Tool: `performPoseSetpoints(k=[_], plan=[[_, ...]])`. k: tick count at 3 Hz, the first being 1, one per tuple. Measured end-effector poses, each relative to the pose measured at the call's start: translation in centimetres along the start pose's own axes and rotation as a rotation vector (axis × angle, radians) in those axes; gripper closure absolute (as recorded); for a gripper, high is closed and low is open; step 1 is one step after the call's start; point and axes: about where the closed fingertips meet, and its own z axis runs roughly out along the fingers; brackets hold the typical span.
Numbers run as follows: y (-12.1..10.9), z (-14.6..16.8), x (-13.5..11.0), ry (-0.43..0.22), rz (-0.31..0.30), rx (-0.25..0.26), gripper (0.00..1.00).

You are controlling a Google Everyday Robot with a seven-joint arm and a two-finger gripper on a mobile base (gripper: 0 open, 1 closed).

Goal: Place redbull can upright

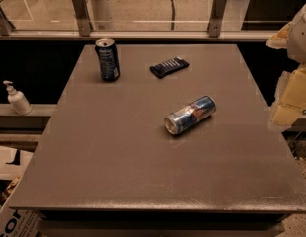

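Grey table (pixel 118 152) fills most of the camera view: matte top, light scuffs toward the front edge. Glass railing with metal posts (pixel 80 11) runs along the far side, and a dark cable (pixel 170 1) lies on the floor beyond it.

Redbull can (pixel 190 115) is on its side, right of table centre. It lies diagonally, one round silver end facing near-left and the other end pointing far-right. Silver and blue panels are visible, with a small red mark mid-body. Nothing touches it.

Dark navy can (pixel 107 59) stands upright at the far-left part of the table, white print on its side, well apart from the redbull can. Black snack wrapper (pixel 169 66) lies flat between the two, nearer the far edge, touching neither.

Gripper (pixel 290 105) is at the right edge of the view, off the table's right side. It shows as cream-coloured parts, partly cut off by the frame, well apart from the redbull can and holding nothing visible. Can't tell whether it is spread or closed.

White pump bottle (pixel 16 98) stands on a low ledge left of the table. Cardboard box (pixel 10 221) with printed letters sits at the bottom-left corner, below table level.
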Motion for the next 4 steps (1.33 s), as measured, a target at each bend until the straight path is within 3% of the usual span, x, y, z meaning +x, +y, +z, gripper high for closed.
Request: performPoseSetpoints(k=[2,3,4], plan=[[0.0,0.2,-0.7,-0.019,-0.035,0.014,0.0],[0.8,1.3,-1.9,-0.052,-0.117,0.025,0.0],[2.1,3.1,-4.0,-0.086,-0.261,0.035,0.0]])
